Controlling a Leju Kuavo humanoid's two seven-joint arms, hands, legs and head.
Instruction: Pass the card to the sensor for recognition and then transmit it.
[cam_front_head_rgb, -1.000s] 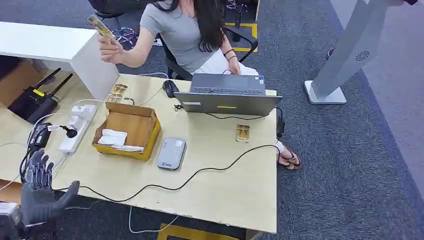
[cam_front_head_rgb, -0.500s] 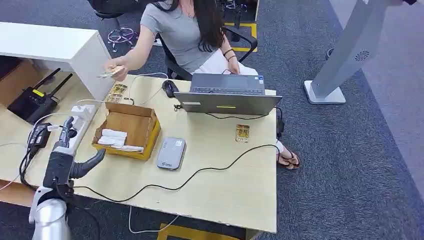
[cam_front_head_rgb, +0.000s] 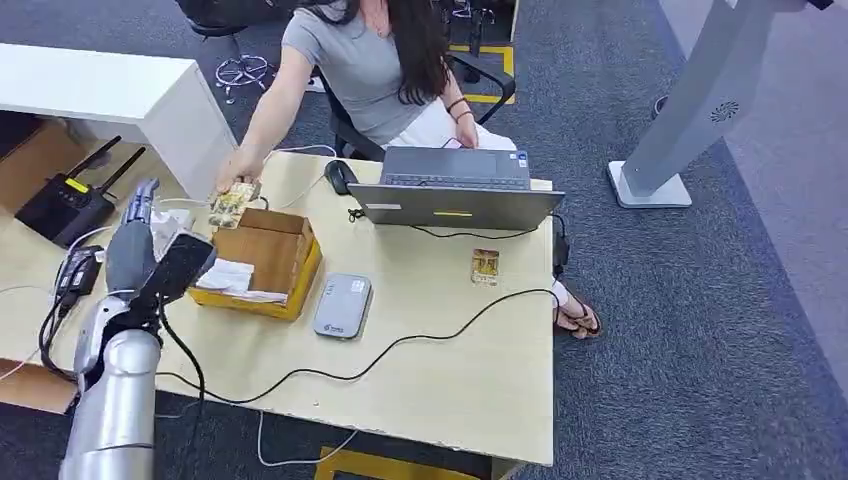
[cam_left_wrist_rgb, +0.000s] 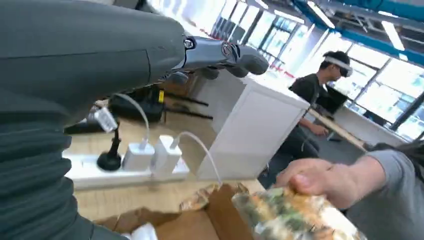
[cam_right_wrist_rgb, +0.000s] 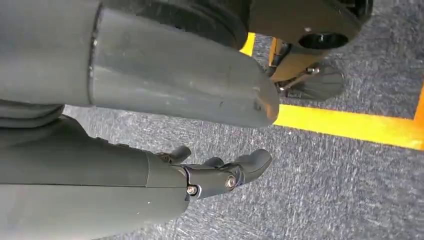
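Left robot hand (cam_front_head_rgb: 150, 255) is raised above the counter's (cam_front_head_rgb: 440, 370) left part, near the front left corner of the cardboard box (cam_front_head_rgb: 262, 258), with its fingers apart and its thumb spread toward the box; it holds nothing. A card (cam_front_head_rgb: 230, 203) with a gold and green pattern is pinched in the hand of a person (cam_front_head_rgb: 240, 170) seated at the counter's far edge, whose arm reaches down and across toward the box. That card hangs over the box's far left corner, just beyond the left robot hand's fingertips and apart from them. In the left wrist view the same card (cam_left_wrist_rgb: 295, 217) shows close ahead of the robot hand's outstretched fingers (cam_left_wrist_rgb: 225, 52), gripped at its upper edge by the person's fingers, with a gap between it and the robot hand.

Right robot hand (cam_right_wrist_rgb: 165, 125) hangs over grey carpet beside a yellow floor line (cam_right_wrist_rgb: 350, 125), fingers loosely extended and apart, nothing in it.

On the counter, a grey sensor (cam_front_head_rgb: 342, 306) lies flat just to the right of the box, toward the middle. A second card (cam_front_head_rgb: 485, 266) lies flat farther right, in front of the open laptop (cam_front_head_rgb: 455, 190) at the far edge. A white power strip (cam_front_head_rgb: 150, 262) runs along the left side, partly behind the left robot hand, and a black cable (cam_front_head_rgb: 400, 345) winds across the near half of the counter.
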